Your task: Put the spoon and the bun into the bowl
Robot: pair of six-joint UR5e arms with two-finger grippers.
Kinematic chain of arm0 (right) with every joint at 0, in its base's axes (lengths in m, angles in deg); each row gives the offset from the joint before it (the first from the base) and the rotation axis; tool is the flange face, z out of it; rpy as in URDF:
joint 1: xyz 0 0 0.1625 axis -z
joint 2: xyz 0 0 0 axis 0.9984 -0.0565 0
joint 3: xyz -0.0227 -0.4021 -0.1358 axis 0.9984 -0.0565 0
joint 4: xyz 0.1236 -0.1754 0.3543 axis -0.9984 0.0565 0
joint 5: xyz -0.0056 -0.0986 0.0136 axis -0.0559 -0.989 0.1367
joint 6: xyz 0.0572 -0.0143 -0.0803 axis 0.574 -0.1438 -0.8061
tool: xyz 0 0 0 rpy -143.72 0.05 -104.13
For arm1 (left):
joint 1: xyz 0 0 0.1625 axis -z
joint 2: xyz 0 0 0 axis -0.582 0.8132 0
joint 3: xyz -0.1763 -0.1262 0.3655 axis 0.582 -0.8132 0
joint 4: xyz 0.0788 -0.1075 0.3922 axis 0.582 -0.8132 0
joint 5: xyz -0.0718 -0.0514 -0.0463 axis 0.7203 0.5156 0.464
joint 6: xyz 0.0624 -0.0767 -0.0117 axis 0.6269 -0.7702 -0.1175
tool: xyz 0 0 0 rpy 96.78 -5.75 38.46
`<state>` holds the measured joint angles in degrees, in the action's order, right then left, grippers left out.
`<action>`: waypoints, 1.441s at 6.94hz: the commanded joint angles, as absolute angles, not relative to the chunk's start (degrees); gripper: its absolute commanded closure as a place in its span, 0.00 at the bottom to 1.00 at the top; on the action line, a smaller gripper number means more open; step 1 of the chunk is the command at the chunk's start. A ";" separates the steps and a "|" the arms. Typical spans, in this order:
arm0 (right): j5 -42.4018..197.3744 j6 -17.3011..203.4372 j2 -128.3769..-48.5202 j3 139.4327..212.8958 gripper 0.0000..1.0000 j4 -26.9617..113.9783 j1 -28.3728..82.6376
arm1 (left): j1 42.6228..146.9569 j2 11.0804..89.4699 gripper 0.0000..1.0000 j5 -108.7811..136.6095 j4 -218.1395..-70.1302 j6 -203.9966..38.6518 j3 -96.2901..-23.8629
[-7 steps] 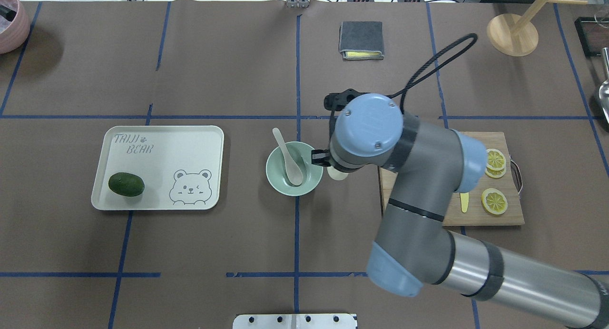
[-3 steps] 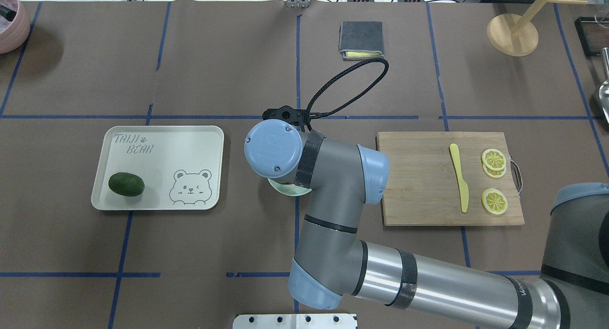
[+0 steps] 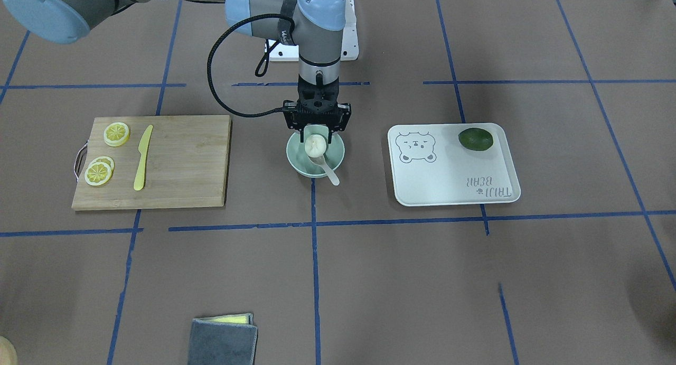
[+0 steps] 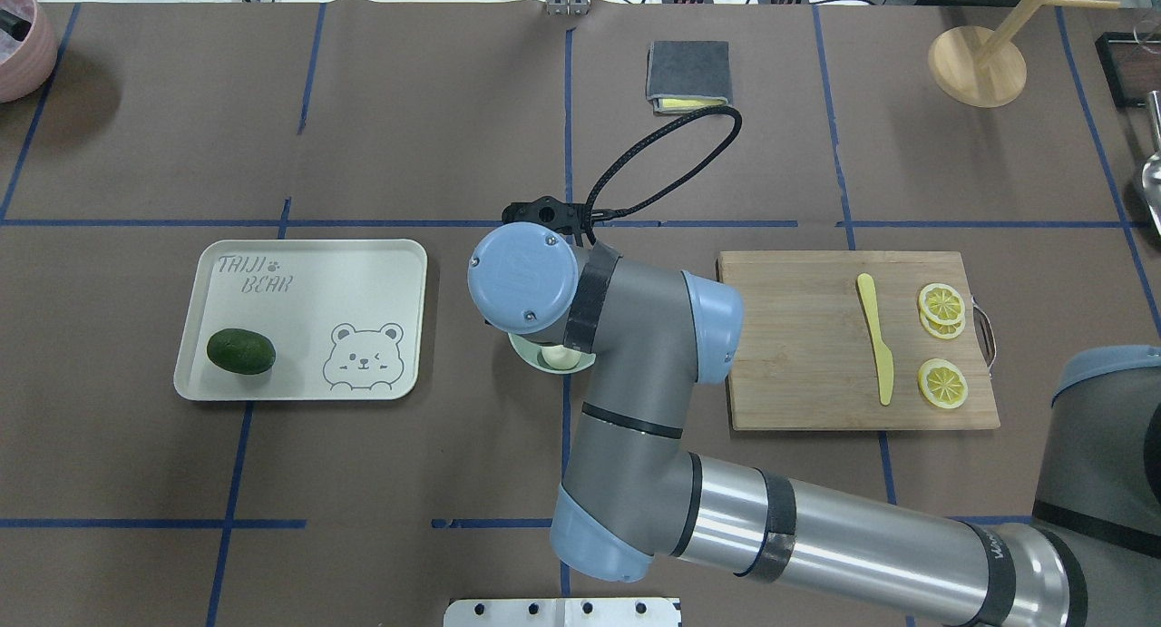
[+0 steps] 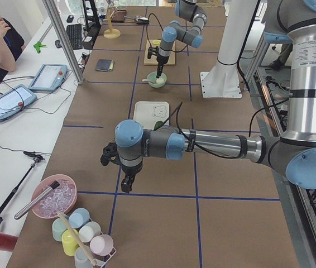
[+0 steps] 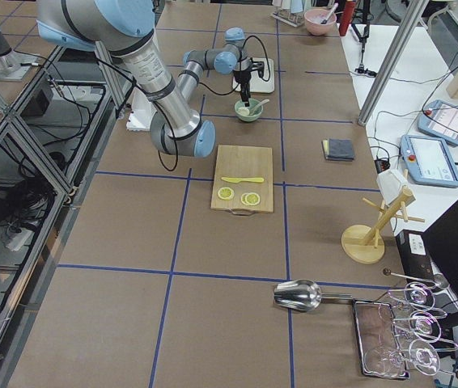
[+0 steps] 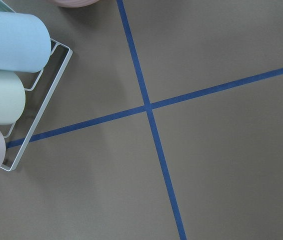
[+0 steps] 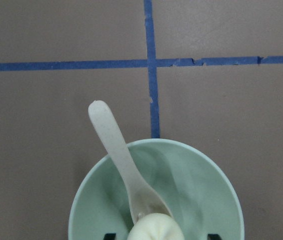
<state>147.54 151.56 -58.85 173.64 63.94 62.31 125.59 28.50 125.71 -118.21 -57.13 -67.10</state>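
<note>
I'm seeing the right arm reaching to mid-table, right gripper (image 3: 317, 141) pointing straight down over the bowl (image 3: 294, 161), fingers spread apart. The bun (image 3: 316, 146) is sitting between them, clear of both, on the spoon (image 3: 330, 175) scoop inside the bowl. Left gripper (image 5: 126, 183) is hanging well apart; can't tell its state.
</note>
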 commanded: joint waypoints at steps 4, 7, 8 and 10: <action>167.60 119.19 -79.67 191.16 0.00 63.79 39.72 | 125.59 28.31 0.00 125.27 -117.68 -57.13 -66.40; 179.24 90.62 -95.05 191.19 0.00 63.97 19.86 | 125.60 27.08 0.00 125.71 -117.42 -56.87 -66.93; 181.53 88.45 -101.37 191.36 0.00 63.88 13.96 | 125.59 27.08 0.00 125.71 -117.42 -56.78 -66.93; 181.12 88.43 -112.03 190.75 0.00 63.88 7.70 | 125.59 26.99 0.00 126.85 -117.50 -56.78 -67.02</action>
<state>181.01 89.07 -105.95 191.16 63.89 12.21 125.60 27.02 126.25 -117.44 -56.79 -66.99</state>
